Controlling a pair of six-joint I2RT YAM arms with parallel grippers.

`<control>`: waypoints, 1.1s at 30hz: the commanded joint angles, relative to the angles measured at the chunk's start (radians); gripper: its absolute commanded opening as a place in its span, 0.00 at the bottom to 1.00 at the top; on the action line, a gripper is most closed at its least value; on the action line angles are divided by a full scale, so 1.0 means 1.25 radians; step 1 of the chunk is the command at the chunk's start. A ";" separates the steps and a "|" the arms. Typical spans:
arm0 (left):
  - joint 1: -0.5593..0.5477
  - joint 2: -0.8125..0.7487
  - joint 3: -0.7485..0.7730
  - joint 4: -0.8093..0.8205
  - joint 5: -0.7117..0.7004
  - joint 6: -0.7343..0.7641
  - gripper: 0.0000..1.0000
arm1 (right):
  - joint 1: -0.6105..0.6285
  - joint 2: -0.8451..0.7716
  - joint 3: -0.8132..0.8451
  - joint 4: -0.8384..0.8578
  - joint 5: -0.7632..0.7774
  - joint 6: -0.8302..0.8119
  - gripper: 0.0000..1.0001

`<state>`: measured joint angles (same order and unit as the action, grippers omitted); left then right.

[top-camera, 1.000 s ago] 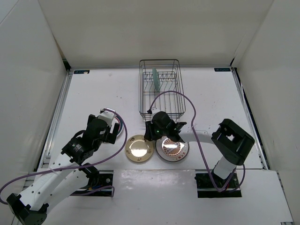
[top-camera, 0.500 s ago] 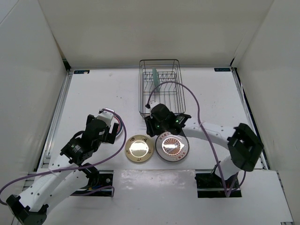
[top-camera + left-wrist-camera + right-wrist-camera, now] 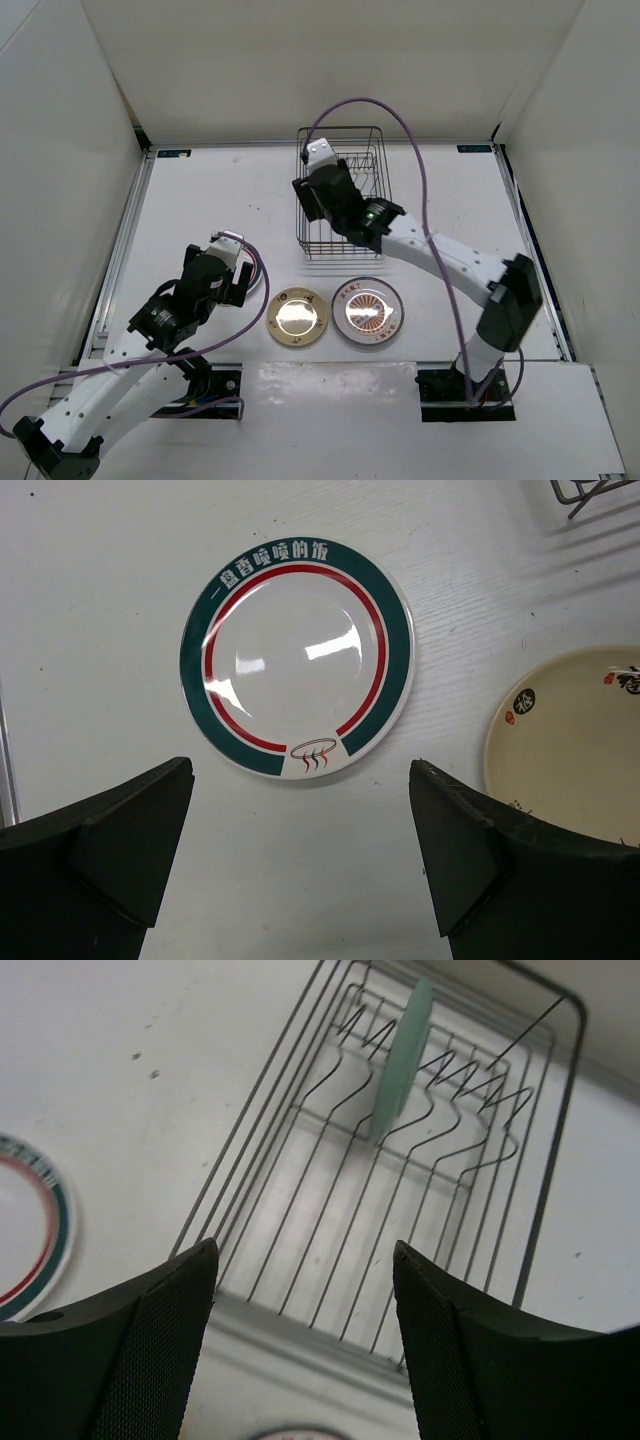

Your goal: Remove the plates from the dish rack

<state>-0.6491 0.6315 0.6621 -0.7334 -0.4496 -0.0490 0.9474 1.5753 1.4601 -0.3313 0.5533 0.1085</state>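
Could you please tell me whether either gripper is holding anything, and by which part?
Nothing is held. The left gripper hangs open above the green-rimmed plate; the right gripper is open over the dish rack, clear of its pale green plate.

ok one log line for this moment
right gripper open above dish rack | teal plate racked | left gripper open above green-rimmed plate

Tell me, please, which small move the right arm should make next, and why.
Probably lower the right gripper onto the top edge of the pale green round plate standing upright between the prongs of the dark wire dish rack. It is the only plate in the rack, and the gripper hangs over the rack, open and empty.
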 commanded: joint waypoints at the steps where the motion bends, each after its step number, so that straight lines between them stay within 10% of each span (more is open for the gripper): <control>1: 0.003 -0.013 -0.001 0.001 0.009 -0.004 0.99 | -0.025 0.104 0.090 0.083 0.145 -0.139 0.73; 15: 0.004 -0.031 0.002 0.004 0.031 -0.007 0.99 | -0.147 0.526 0.527 0.151 0.148 -0.256 0.63; 33: 0.004 -0.030 0.002 0.003 0.026 -0.001 0.99 | -0.227 0.664 0.568 0.123 0.026 -0.192 0.55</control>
<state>-0.6491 0.5987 0.6621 -0.7334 -0.4187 -0.0494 0.6632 2.3863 2.1376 -0.1837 0.5892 -0.1509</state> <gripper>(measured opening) 0.993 0.553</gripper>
